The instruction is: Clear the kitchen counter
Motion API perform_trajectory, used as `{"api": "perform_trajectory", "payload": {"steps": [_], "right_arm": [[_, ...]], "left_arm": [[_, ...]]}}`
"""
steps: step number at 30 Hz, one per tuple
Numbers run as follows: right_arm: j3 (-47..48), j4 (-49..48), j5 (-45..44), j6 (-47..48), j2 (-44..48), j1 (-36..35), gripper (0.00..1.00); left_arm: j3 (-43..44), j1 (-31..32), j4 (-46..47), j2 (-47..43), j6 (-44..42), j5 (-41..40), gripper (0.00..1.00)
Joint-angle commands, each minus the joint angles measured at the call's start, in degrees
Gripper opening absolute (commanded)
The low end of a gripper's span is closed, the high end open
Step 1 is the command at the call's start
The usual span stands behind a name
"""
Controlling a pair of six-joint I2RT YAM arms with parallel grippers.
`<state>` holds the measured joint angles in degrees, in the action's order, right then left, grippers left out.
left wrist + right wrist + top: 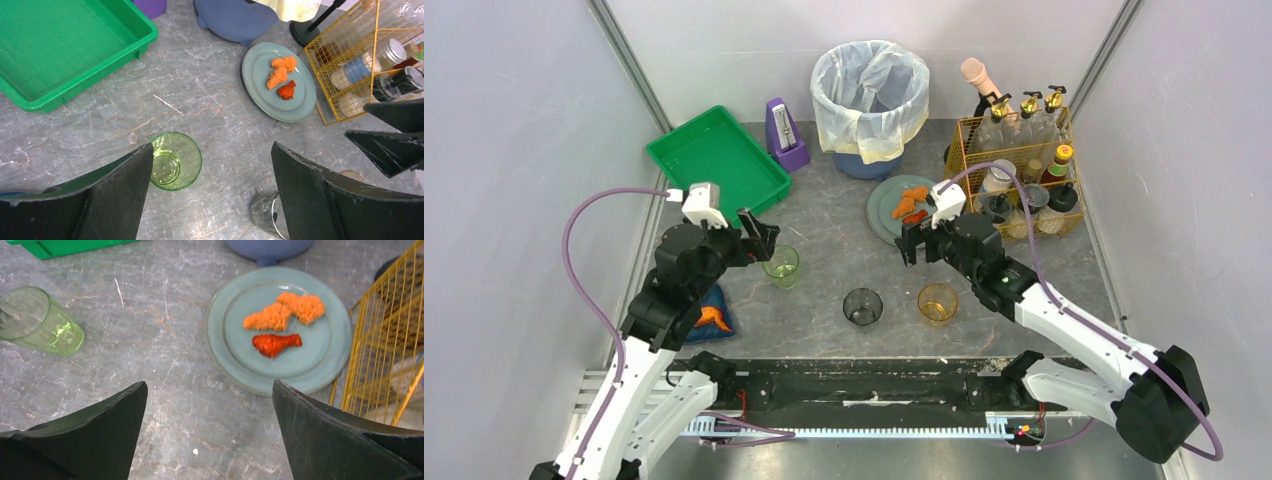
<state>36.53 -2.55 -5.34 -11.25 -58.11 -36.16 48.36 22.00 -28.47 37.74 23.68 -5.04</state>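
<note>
Grey marbled desk [824, 300] spreads under both arms, plenty left on it and nothing lifted yet. Left end effector [759, 235] hangs wide open and empty just beside the green glass [781, 266]. Right end effector [911, 243] gapes too, also empty, near the plate [882, 222] of fried food [910, 203]. Looks like the approach step. Next, the left must drop and straddle that glass squarely before closing.

We see a desk [215, 115] of matt, pale-veined grey stone, a smooth, slightly glossy green plastic tray [60, 50] and a clear green glass [176, 161]. The basket [350, 75] is yellow-coated wire, and the plate [257, 75] looks smooth and glazed.
</note>
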Motion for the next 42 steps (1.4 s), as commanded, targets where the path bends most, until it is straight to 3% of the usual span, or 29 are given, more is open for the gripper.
{"api": "perform_trajectory", "payload": {"steps": [1, 13, 19, 26, 32, 42], "right_arm": [[7.0, 2.3, -1.2, 5.4, -3.8, -1.6, 0.97], [12.4, 2.4, -4.5, 14.6, -16.2, -5.8, 0.92], [17.7, 6.0, -12.6, 19.8, -24.3, -7.9, 0.8], [21.2, 9.0, -17.9, 26.5, -31.5, -9.6, 0.63], [22.3, 10.0, -17.1, 29.9, -36.7, -9.8, 0.55], [21.9, 10.9, -20.0, 34.1, -41.0, -11.7, 0.56]], "left_arm": [[-0.8, -2.6, 0.0, -1.5, 1.3, 4.3, 0.93], [-1.3, -3.0, -0.5, 2.4, 3.1, 3.2, 0.93], [-3.2, -3.0, 0.7, 1.0, 4.7, 1.6, 0.93], [-3.5, -3.0, 3.0, 3.1, 8.1, 5.5, 0.93], [-5.2, -3.0, 7.5, 5.3, 13.0, 8.4, 0.93], [-5.0, -3.0, 10.8, 9.5, 16.5, 5.3, 0.93]]}}
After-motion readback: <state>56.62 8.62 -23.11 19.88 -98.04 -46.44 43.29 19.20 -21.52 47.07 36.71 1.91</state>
